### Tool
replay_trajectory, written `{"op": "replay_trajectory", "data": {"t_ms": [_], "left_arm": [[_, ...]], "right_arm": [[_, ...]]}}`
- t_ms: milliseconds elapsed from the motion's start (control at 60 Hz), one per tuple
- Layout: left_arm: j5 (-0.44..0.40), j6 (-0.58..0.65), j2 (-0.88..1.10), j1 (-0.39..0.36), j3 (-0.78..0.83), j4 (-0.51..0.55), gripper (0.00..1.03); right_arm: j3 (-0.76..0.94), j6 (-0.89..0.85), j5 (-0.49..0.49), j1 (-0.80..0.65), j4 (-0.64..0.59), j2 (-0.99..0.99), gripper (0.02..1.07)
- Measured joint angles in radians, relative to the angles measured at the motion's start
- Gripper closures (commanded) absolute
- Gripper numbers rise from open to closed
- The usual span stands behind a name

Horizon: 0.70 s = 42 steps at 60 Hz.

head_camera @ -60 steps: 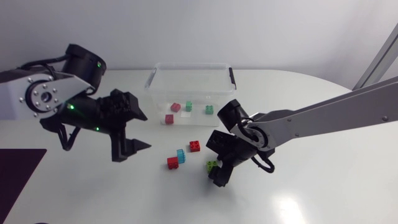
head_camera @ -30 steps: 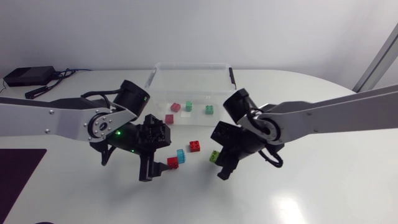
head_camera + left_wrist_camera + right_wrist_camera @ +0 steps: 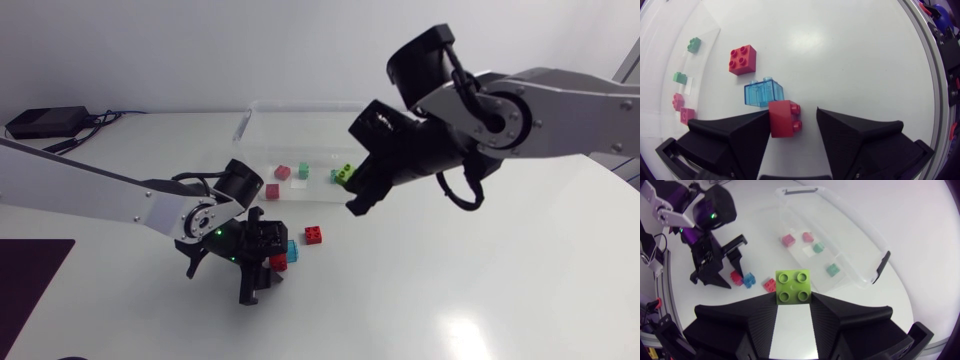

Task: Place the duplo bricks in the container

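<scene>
Green brick (image 3: 794, 286): clenched in right gripper (image 3: 794, 300) fingers, held high beside container (image 3: 305, 104) for dropping; red brick (image 3: 784, 118): on table (image 3: 850, 50) between spread left gripper (image 3: 792, 116) fingers, not yet gripped.

No text, number, brand or sign can be read anywhere in these views. The small white patches (image 3: 688, 89) on the floor of the container (image 3: 305, 103) at the far side of the counter are too small to show any print.
</scene>
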<state>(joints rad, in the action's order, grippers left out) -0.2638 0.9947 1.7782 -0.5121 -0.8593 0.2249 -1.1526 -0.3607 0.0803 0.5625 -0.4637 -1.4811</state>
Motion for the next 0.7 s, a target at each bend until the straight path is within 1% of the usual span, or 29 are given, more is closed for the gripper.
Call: {"op": "replay_trajectory", "data": {"t_ms": [117,183,367,450,567,700], "left_arm": [[0.002,0.0,-0.002,0.0,0.001,0.002,0.72],[0.004,-0.003,-0.025,0.005,0.008,0.02,0.72],[-0.008,-0.004,-0.221,0.038,0.014,0.146,0.72],[-0.016,-0.004,-0.319,0.055,-0.001,0.222,0.72],[-0.016,-0.008,-0.421,0.071,-0.049,0.298,0.72],[-0.019,-0.016,-0.483,0.08,-0.132,0.362,0.72]], "right_arm": [[-0.09,0.033,-0.001,-0.037,0.031,-0.038,0.76],[-0.147,0.048,-0.003,-0.056,0.045,-0.075,0.76],[-0.267,0.078,-0.003,-0.091,0.081,-0.198,0.76],[-0.311,0.089,-0.003,-0.103,0.105,-0.262,0.76],[-0.373,0.099,-0.003,-0.121,0.132,-0.352,0.75],[-0.458,0.104,-0.004,-0.136,0.151,-0.459,0.75]]}}
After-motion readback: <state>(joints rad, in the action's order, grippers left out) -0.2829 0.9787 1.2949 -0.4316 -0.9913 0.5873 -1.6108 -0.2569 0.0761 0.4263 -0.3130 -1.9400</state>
